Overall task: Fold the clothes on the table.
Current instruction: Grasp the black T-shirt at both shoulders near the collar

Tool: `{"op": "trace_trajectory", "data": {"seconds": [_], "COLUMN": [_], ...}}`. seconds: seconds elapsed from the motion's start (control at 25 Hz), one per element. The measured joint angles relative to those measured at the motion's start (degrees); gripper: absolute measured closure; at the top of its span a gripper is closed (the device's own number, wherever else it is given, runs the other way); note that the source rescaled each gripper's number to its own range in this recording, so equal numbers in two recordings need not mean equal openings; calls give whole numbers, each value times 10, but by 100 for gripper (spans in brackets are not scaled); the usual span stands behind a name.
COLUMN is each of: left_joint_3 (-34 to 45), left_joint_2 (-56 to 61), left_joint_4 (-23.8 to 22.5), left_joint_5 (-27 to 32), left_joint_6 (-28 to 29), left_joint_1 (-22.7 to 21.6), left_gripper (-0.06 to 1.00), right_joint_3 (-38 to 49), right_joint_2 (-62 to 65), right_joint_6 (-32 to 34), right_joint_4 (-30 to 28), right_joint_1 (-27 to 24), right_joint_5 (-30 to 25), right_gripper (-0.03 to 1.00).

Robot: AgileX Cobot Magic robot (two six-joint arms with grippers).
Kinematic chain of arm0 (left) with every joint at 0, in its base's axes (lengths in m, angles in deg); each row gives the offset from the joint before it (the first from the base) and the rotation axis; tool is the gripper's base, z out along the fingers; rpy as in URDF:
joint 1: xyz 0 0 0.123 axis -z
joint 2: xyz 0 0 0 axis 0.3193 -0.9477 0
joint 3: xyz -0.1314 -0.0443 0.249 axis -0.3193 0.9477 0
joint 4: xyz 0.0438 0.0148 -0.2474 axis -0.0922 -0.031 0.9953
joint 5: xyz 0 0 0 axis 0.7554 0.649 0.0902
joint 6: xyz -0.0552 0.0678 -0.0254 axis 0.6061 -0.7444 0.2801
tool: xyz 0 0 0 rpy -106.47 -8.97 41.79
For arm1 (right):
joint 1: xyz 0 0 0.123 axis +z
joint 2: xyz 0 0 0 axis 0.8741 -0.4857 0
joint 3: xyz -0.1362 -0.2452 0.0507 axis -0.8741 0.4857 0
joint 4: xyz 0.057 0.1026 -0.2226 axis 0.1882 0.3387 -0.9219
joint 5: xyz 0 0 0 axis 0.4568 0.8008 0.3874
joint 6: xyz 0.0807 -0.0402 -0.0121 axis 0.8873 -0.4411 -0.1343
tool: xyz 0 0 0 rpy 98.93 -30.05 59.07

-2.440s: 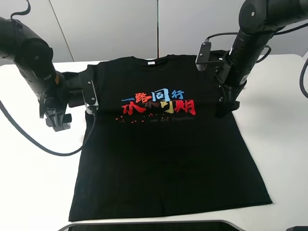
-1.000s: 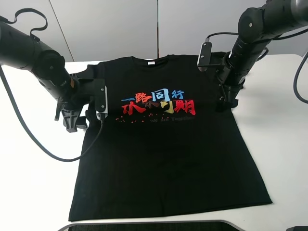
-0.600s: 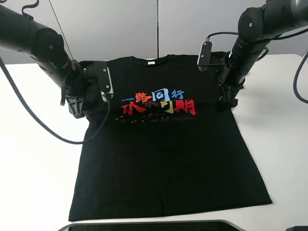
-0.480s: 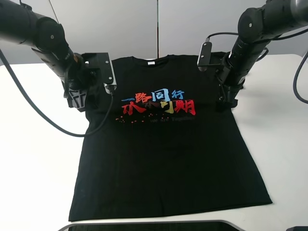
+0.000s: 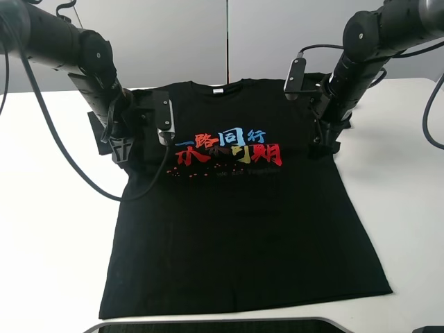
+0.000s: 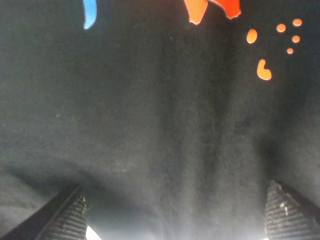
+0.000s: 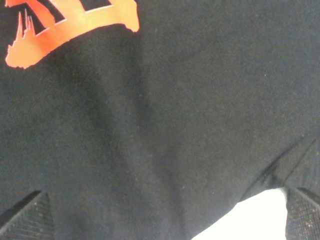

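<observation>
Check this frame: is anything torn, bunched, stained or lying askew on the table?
Nothing stands out. The T-shirt lies flat and print-up on the table, with no tear or stain showing. The left gripper and right gripper sit open at its sleeves.

Open table point(image 5: 55, 236) outside the clothes point(image 5: 236, 229), left gripper point(image 5: 121, 150) and right gripper point(image 5: 322, 147).

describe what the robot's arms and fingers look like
The left arm and right arm are matte black, with bulky rounded joints and loose black cables. The fingers are dark with finely ribbed faces.
</observation>
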Motion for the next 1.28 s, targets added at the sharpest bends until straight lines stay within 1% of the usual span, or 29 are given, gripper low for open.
{"op": "trace_trajectory", "data": {"seconds": [0.24,0.56,0.64,0.76,0.84,0.96,1.28], "left_joint_3": [-5,-5,-5,-5,-5,-5,-5], "left_joint_2": [-21,-30,-30,-30,-30,-30,-30], "left_joint_4": [-1,-1,-1,-1,-1,-1,0], "left_joint_5": [6,3,-6,-38,-52,-44,-43], "left_joint_6": [-5,-12,-12,-13,-5,22,30], "left_joint_1": [0,0,0,0,0,0,0], "left_gripper": [-6,-6,-6,-6,-6,-6,-6], "right_joint_3": [0,0,0,0,0,0,0], "right_joint_2": [-6,-12,-13,-13,-13,-13,-13], "right_joint_6": [1,1,1,1,1,1,1], "right_joint_4": [15,15,15,15,15,15,15], "right_joint_1": [0,0,0,0,0,0,0], "right_joint_5": [1,1,1,1,1,1,1], "right_gripper": [-3,-3,-3,-3,-3,-3,-3]}}
